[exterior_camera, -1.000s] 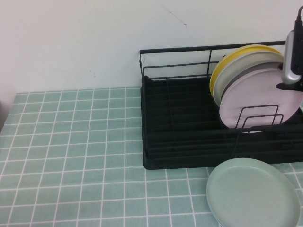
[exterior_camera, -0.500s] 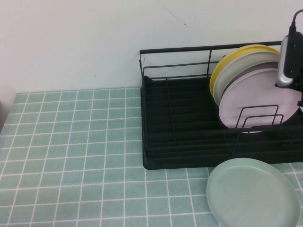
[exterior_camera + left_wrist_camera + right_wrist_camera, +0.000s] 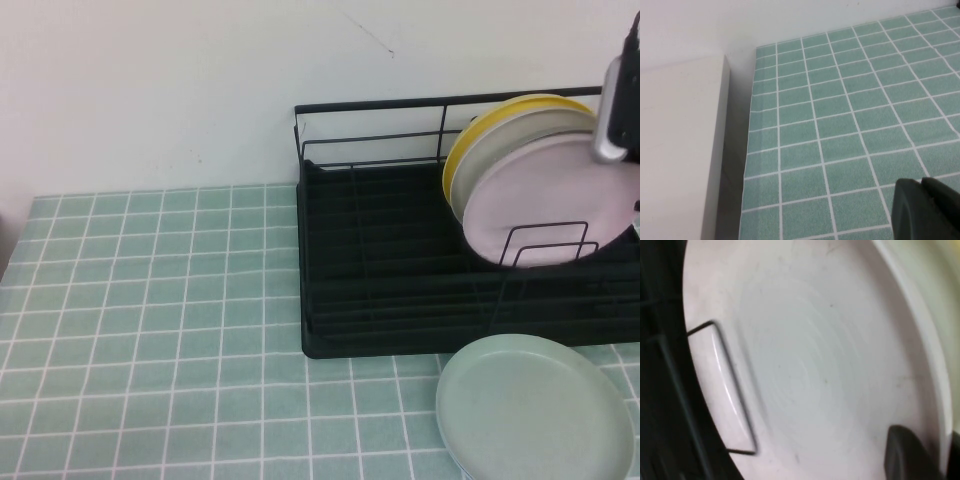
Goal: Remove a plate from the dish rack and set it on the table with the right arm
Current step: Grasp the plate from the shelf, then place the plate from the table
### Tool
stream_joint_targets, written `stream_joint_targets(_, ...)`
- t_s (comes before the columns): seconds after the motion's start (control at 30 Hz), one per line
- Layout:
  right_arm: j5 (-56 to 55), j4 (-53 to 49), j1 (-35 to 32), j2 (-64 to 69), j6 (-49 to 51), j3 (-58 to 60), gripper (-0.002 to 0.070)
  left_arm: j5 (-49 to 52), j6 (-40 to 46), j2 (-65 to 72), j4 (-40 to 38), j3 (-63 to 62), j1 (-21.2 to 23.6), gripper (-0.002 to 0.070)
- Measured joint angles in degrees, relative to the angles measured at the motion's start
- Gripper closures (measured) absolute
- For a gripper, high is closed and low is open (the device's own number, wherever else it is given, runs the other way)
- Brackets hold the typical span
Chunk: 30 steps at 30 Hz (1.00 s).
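Observation:
The pale pink plate (image 3: pixel 535 205) stands foremost in the black wire dish rack (image 3: pixel 380 260), behind a wire divider (image 3: pixel 545 245). The right arm (image 3: pixel 615 110) reaches down at the plate's right edge. In the right wrist view the right gripper (image 3: pixel 940 455) is shut on the plate's rim (image 3: pixel 805 355), with one black finger (image 3: pixel 905 452) on the plate's face. The left gripper (image 3: pixel 922 210) is shut and empty, well above the green tiled table (image 3: pixel 840 115); it is out of the high view.
A white/grey plate (image 3: pixel 500 135) and a yellow plate (image 3: pixel 465 140) stand behind the pink one. A pale green plate (image 3: pixel 535 410) lies on the table (image 3: pixel 150 300) in front of the rack. A white block (image 3: pixel 680 150) borders the table's left edge.
The pink plate has risen a little in the rack and shifted right. The right arm has moved a little with it.

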Motion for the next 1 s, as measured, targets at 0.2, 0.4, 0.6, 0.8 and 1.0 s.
stream_joint_targets(0.2,2.2,-1.3,0.0,-10.5,1.9,0.0,0.0603,0.0,0.0,0.0,0.0,0.0,0.0,0.0678)
stream_joint_targets(0.4,9.1,-6.0,0.0,-22.6,14.7,0.0,0.0603,0.0,0.0,0.0,0.0,0.0,0.0,0.0678)
stream_joint_targets(0.6,18.9,-15.1,0.0,-34.6,53.5,4.4,0.0603,0.0,0.0,0.0,0.0,0.0,0.0,0.0678)
stream_joint_targets(0.8,24.7,-16.0,0.0,-44.1,79.4,19.8,0.0603,0.0,0.0,0.0,0.0,0.0,0.0,0.0678)
stream_joint_targets(1.0,20.2,-7.2,0.0,-44.8,82.8,36.3,0.0603,0.0,0.0,0.0,0.0,0.0,0.0,0.0678)
